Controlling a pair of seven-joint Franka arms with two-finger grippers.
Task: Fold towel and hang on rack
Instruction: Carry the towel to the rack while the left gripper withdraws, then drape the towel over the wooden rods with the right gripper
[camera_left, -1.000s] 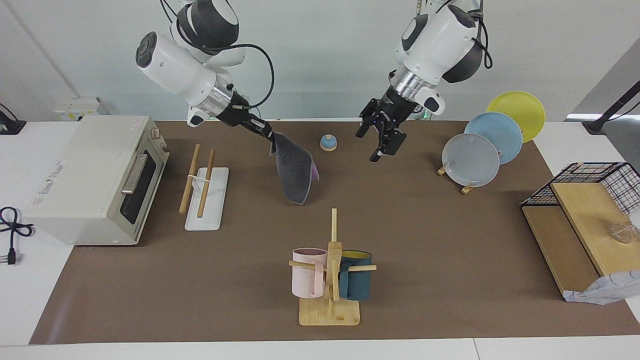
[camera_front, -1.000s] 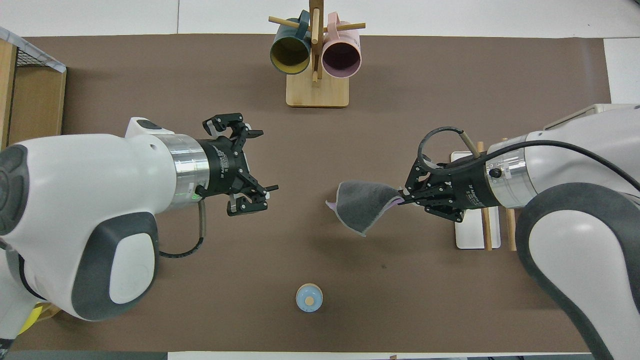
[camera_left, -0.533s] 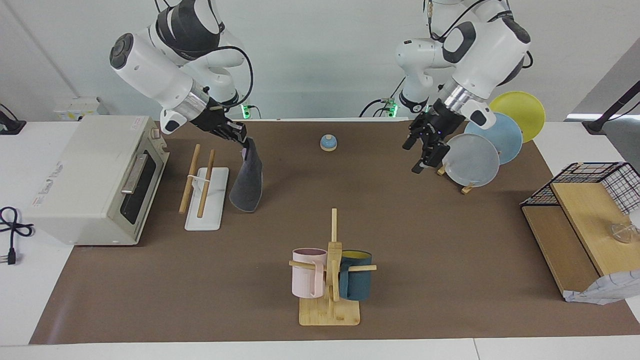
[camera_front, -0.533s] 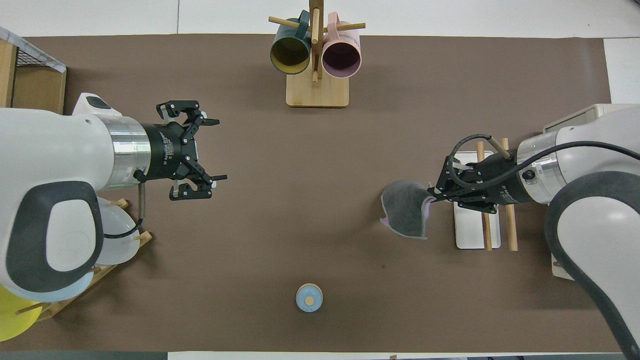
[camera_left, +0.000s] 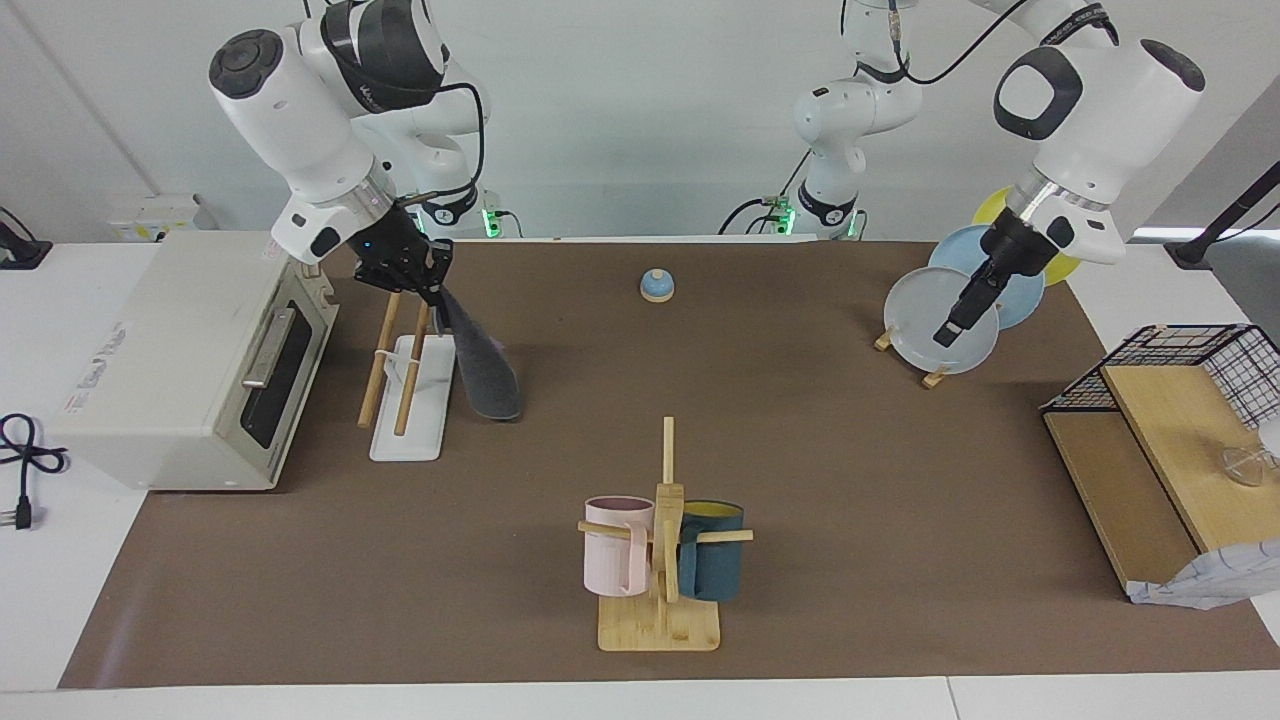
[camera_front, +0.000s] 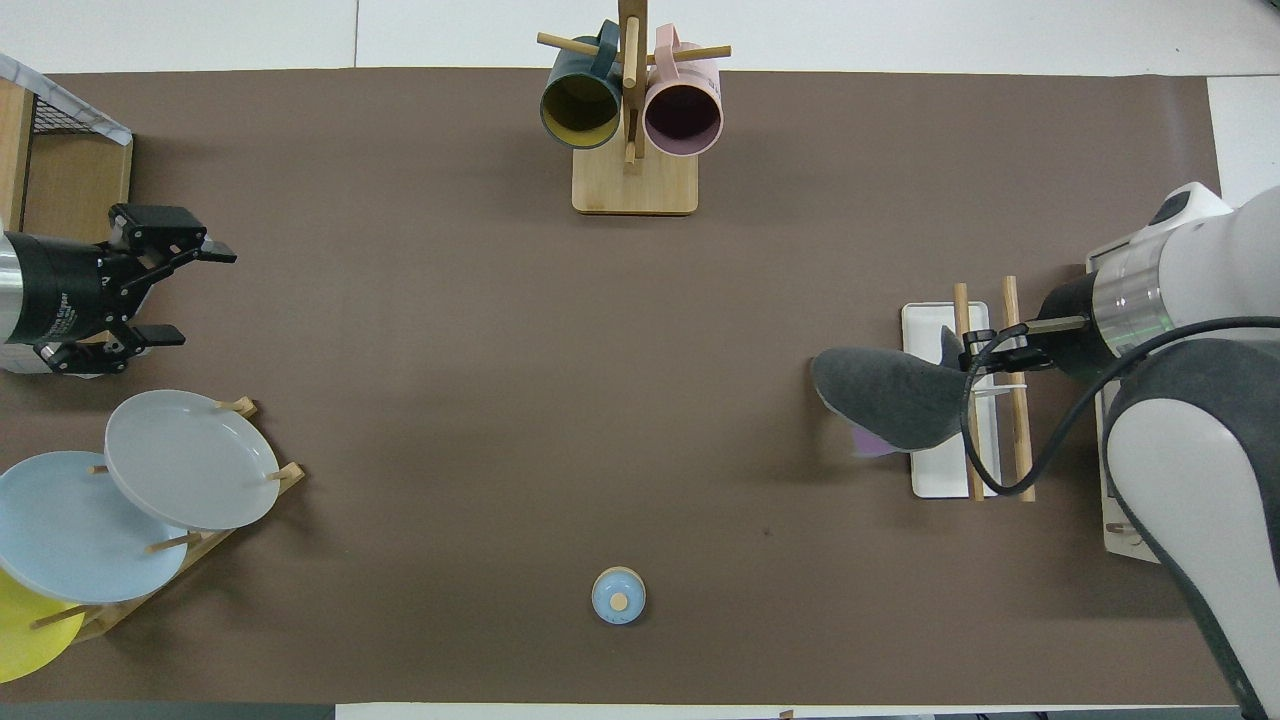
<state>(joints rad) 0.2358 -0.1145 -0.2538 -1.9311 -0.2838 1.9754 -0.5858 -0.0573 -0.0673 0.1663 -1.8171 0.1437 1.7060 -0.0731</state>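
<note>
A: Where do we stand with the towel (camera_left: 480, 370)?

B: We have it folded and pinched by its top edge in the right gripper (camera_left: 425, 283), which is clamped on the cloth right over the rods of the rack (camera_left: 405, 385). The towel hangs off the gripper and trails down beside the rack's white base, on the side toward the bell (camera_left: 656, 286). In the overhead view it covers part of that base and sticks out past it.

A: So the fold is done?

B: We judge so. A lilac inner face peeks out under the grey. The hanging is not done: the cloth is not yet draped over either rod. We reckon the towel must be carried across the rods, lowered and let go.

A: And the left gripper (camera_front: 150, 290)?

B: It is moving away with fingers spread wide and nothing in them, over the mat well apart from the rack, near the plates (camera_front: 180, 458).

A: What of the surface?

B: We work on a brown mat (camera_left: 850, 480) laid on a white table. The oven (camera_left: 190, 360) sits just beside the rack, and the mug tree (camera_left: 662, 540) stands well apart from it.
</note>
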